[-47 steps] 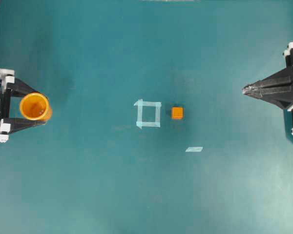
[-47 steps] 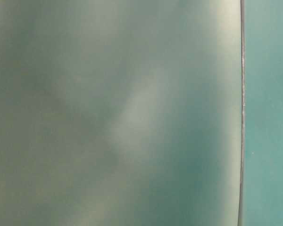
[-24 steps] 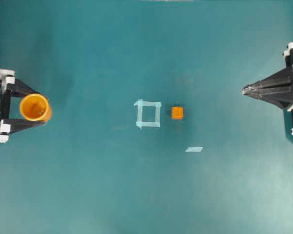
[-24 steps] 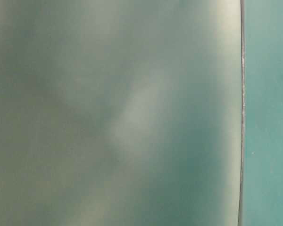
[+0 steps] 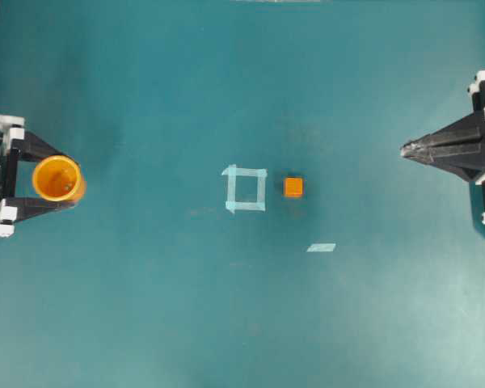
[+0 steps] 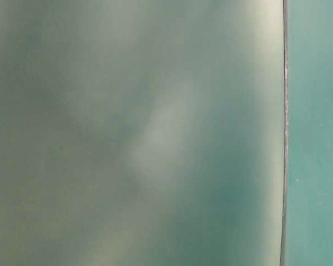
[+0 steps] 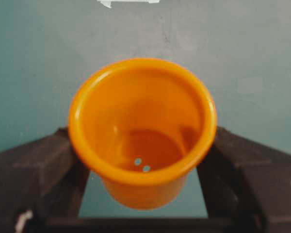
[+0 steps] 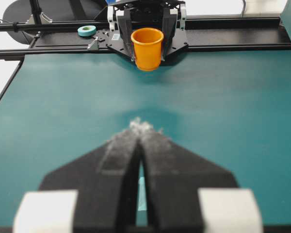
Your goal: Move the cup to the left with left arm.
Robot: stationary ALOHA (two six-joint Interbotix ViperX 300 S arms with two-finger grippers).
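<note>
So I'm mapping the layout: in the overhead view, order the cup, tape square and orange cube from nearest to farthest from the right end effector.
1. Orange cube, toward its side of centre.
2. Tape square, centre.
3. Cup, far left, from the right end effector.

Cups: one, orange cup [image 5: 57, 178], upright. Cubes: one, small orange cube [image 5: 293, 187]. Tape markings on the worktop [image 5: 242, 323]: two, namely one pale tape square [image 5: 245, 188] outline and one short loose tape strip [image 5: 321, 247]. Tape rolls: one, a teal tape roll [image 8: 87, 30] on the black frame at the far end, seen from the right wrist view. Claws: two, a left claw [image 5: 65, 179] and a right claw [image 5: 406, 149]. Worktops: one, teal.
</note>
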